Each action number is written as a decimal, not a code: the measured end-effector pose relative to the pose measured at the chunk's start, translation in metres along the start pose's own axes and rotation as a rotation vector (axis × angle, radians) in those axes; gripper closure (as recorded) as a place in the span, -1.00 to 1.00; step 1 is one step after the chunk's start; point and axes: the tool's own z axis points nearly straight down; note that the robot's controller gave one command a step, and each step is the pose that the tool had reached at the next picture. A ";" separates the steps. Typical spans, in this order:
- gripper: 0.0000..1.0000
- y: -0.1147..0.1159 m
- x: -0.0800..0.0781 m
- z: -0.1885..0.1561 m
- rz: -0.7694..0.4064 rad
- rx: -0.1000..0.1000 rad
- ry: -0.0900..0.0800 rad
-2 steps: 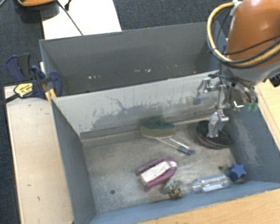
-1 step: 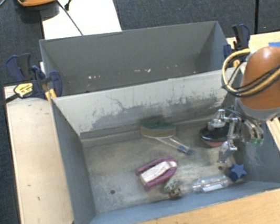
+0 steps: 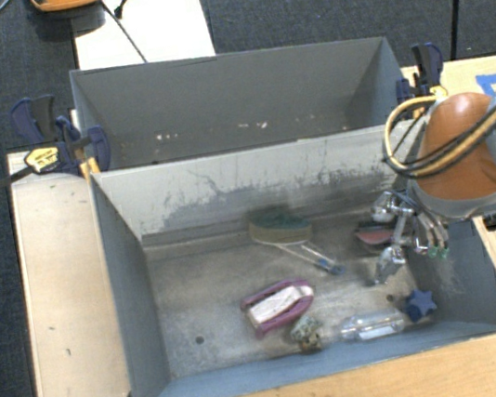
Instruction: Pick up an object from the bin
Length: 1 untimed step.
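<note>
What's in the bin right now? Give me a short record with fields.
position: tool low at the right side of the bin
grip: cannot tell
nearest: red thing just left of it; blue piece toward the front
middle: brush, head near the back wall
front: purple case, brown lump, clear tube

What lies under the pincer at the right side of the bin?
A dark red thing peeks out from under the pincer. Its other part is covered, so its shape cannot be told.
</note>
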 end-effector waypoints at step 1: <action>1.00 -0.001 0.007 0.005 -0.004 0.003 0.026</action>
